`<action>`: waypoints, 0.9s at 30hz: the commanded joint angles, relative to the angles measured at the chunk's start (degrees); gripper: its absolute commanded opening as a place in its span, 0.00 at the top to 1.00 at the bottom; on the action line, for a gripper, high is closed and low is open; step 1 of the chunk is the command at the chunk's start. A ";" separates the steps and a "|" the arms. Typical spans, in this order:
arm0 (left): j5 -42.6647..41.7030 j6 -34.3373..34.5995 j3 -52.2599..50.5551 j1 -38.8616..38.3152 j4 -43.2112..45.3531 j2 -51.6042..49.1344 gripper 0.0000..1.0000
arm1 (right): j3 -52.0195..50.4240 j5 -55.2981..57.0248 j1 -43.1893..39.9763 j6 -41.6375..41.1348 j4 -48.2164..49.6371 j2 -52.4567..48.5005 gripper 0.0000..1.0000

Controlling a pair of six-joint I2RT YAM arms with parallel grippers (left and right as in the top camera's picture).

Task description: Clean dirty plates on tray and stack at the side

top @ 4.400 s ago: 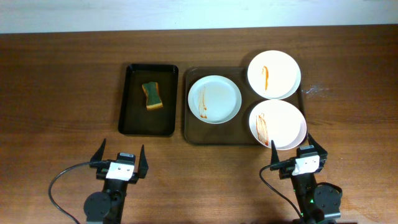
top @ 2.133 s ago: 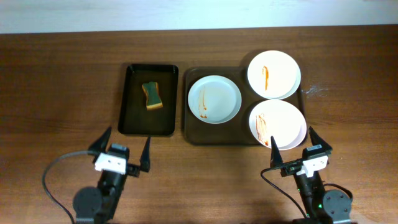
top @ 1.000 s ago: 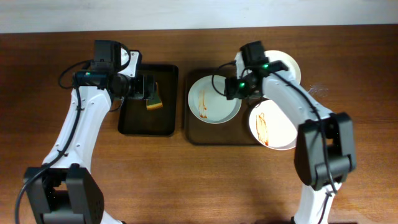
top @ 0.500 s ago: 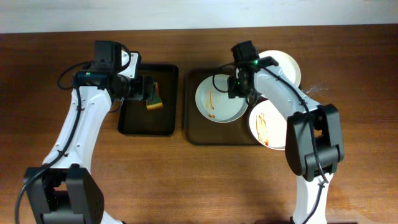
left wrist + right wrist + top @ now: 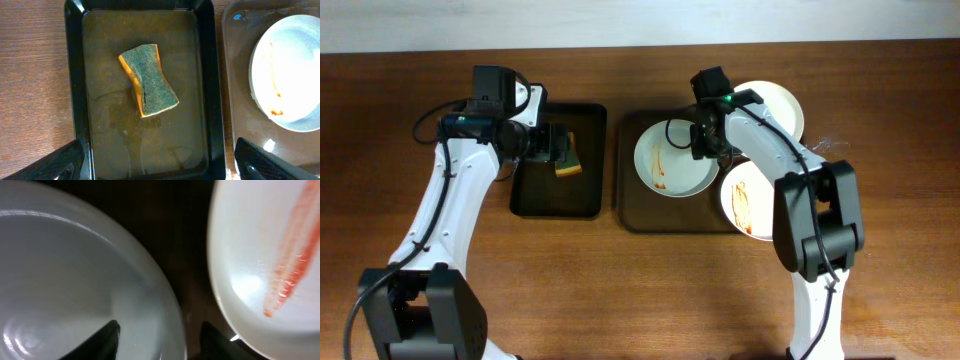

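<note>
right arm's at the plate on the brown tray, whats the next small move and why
Probably close the right gripper on the plate. In the wrist view its fingers are open and straddle the rim, one inside the plate and one outside, so a grip looks ready. The left gripper hangs open above the sponge, not holding it.

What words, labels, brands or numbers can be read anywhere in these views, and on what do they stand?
None: no view shows any readable text. The sponge, the black tray, the brown tray and the white plates carry no print. The plates bear only reddish smears.
</note>
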State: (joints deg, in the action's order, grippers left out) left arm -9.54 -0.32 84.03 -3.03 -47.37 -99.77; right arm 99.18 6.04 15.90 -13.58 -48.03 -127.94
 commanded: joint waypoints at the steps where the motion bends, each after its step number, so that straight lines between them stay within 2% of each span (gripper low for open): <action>1: 0.39 0.33 1.14 0.20 -0.07 0.02 0.02 | -0.66 -3.32 -0.22 -2.21 -0.44 -1.73 0.65; 2: 0.42 0.33 1.14 0.20 -0.04 0.02 0.01 | -0.87 -4.87 -0.11 -2.84 -0.57 -1.99 0.69; 5: 0.44 0.33 1.14 0.20 -0.04 0.02 0.01 | -1.53 -7.19 0.35 -3.23 -0.76 -2.49 0.71; 9: 0.81 0.31 1.07 0.20 -0.07 0.00 0.09 | -1.53 -7.13 2.16 -0.81 -2.03 -2.64 0.88; 11: 0.79 0.28 0.96 0.20 -0.04 -0.11 0.13 | -1.53 -6.97 2.84 1.20 -2.14 -2.64 0.91; 13: -1.60 -4.20 0.96 0.04 0.59 -1.62 0.15 | -1.53 -7.65 2.95 3.65 -2.21 -2.64 0.93; 16: -1.73 -3.91 0.96 -0.09 3.91 -6.43 0.16 | -1.53 -8.87 2.95 3.91 -1.01 -2.67 0.93; 20: 0.98 -0.02 0.98 -0.83 10.16 -13.40 0.16 | -1.64 -8.87 2.95 3.89 -0.61 -2.73 0.93; 22: 2.71 3.32 0.98 -1.51 14.53 -16.74 0.29 | -1.64 -8.87 2.95 3.89 -0.15 -2.73 0.94; 25: 7.30 9.79 0.98 -4.15 18.36 -19.52 0.42 | -1.64 -8.87 2.95 3.89 0.20 -2.73 0.93; 27: 16.39 16.11 0.98 -6.84 18.64 -21.05 0.45 | -1.66 -8.85 2.95 3.89 0.22 -2.73 0.93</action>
State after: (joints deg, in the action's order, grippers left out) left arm -3.44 7.22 84.23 -7.01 -29.04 -118.65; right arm 98.87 -1.63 17.41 -10.24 -47.77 -128.84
